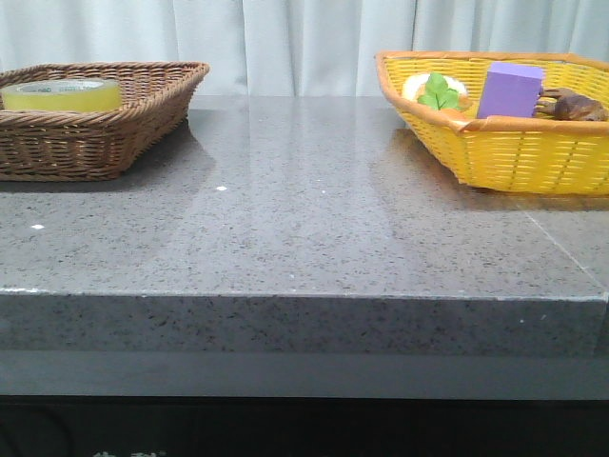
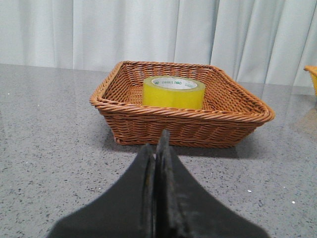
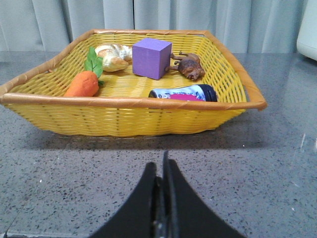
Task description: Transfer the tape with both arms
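Currently tape (image 2: 174, 92) sits in brown basket (image 2: 183, 119), both grippers (image 2: 157, 148) (image 3: 163, 168) pinched closed, holding nothing; fits either pre-transfer or delivered there from yellow basket (image 3: 129, 116).

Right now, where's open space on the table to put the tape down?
The bare gray tabletop between the brown wicker basket and the yellow basket is free. The yellow basket is crowded: toy carrot, purple cube, croissant, bottle.
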`<state>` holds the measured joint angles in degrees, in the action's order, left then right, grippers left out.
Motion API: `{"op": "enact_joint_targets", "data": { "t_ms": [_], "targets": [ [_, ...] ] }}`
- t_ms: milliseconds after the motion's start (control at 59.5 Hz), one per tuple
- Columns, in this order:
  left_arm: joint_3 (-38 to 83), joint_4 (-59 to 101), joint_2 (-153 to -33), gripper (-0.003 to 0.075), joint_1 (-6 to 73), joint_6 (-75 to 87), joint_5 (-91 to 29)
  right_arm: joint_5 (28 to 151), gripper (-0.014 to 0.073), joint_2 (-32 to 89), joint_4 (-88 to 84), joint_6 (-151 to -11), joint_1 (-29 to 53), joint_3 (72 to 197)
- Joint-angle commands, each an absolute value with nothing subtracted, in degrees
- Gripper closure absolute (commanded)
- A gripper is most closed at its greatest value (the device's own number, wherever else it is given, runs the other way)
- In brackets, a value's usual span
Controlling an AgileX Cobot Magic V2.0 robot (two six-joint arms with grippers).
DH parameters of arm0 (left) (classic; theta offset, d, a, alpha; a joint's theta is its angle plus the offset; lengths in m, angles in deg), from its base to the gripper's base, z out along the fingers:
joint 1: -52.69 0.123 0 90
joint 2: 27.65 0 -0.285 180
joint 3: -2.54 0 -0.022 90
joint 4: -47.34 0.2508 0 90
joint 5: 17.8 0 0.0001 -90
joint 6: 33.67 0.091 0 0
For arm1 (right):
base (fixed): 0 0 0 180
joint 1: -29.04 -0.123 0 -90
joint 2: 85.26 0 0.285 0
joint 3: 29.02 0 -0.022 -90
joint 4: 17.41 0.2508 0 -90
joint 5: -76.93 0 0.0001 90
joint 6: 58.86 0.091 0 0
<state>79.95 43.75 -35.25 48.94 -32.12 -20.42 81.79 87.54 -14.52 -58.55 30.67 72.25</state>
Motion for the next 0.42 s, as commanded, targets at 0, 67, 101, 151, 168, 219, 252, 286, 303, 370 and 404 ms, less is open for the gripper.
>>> {"op": "enact_joint_targets", "data": {
  "t_ms": [0, 67, 101, 151, 168, 219, 252, 286, 303, 370, 404],
  "targets": [
    [80.3, 43.7, -34.2, 0.0741, 49.1, -32.6, -15.9, 77.4, 0.0661, 88.9, -14.4, -58.9, 32.0, 72.6],
    [80.3, 43.7, -34.2, 0.0741, 49.1, -32.6, -15.9, 77.4, 0.0661, 88.9, -14.4, -58.9, 32.5, 72.6],
    [80.3, 43.7, -34.2, 0.0741, 49.1, -32.6, -15.9, 77.4, 0.0661, 88.9, -14.4, -58.9, 32.5, 72.6],
    [80.3, 43.7, -34.2, 0.0741, 49.1, -32.6, -15.9, 77.4, 0.0661, 88.9, -14.4, -58.9, 32.5, 72.6],
    [80.3, 43.7, -34.2, 0.0741, 49.1, -32.6, -15.9, 77.4, 0.0661, 88.9, -14.4, -58.9, 32.5, 72.6],
    [80.3, 43.7, -34.2, 0.0741, 49.1, -32.6, -15.9, 77.4, 0.0661, 88.9, -14.4, -58.9, 32.5, 72.6],
    [80.3, 43.7, -34.2, 0.0741, 49.1, -32.6, -15.9, 77.4, 0.0661, 88.9, -14.4, -58.9, 32.5, 72.6],
    [80.3, 43.7, -34.2, 0.0741, 49.1, -32.6, -15.9, 77.4, 0.0661, 88.9, -14.4, -58.9, 32.5, 72.6],
    [80.3, 43.7, -34.2, 0.0741, 49.1, -32.6, -15.9, 77.4, 0.0661, 88.9, -14.4, -58.9, 32.5, 72.6],
    [80.3, 43.7, -34.2, 0.0741, 49.1, -32.6, -15.9, 77.4, 0.0661, 88.9, -14.4, -58.9, 32.5, 72.6],
    [80.3, 43.7, -34.2, 0.0741, 49.1, -32.6, -15.9, 77.4, 0.0661, 88.9, -14.4, -58.9, 32.5, 72.6]
  ]
}}
